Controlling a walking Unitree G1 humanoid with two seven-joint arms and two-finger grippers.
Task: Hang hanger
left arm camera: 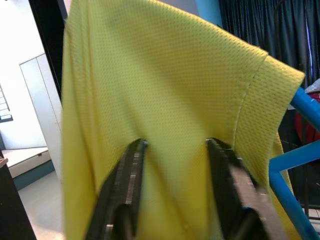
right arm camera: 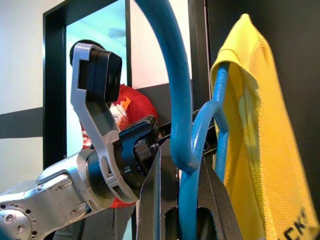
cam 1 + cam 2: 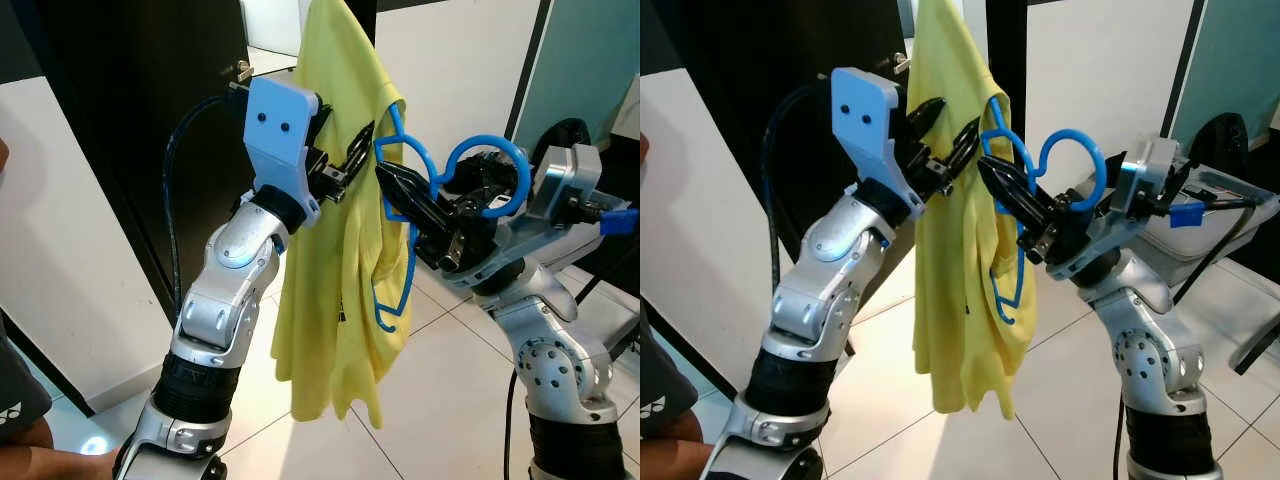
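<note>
Right eye view: right tool [image 3: 1002,186] (raised) on hanger [image 3: 1072,150]

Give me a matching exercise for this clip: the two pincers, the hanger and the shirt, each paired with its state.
Things:
1. left pincer
2. right pincer
3. blue plastic hanger
4. yellow mesh shirt

States:
A. draped over the hanger, hanging down towards the tiled floor
B. open, fingers against the yellow fabric
C. shut on the hanger just below its hook
D. hook free in the air, on no rail

Pairs: 1-B, 2-C, 3-D, 4-A
</note>
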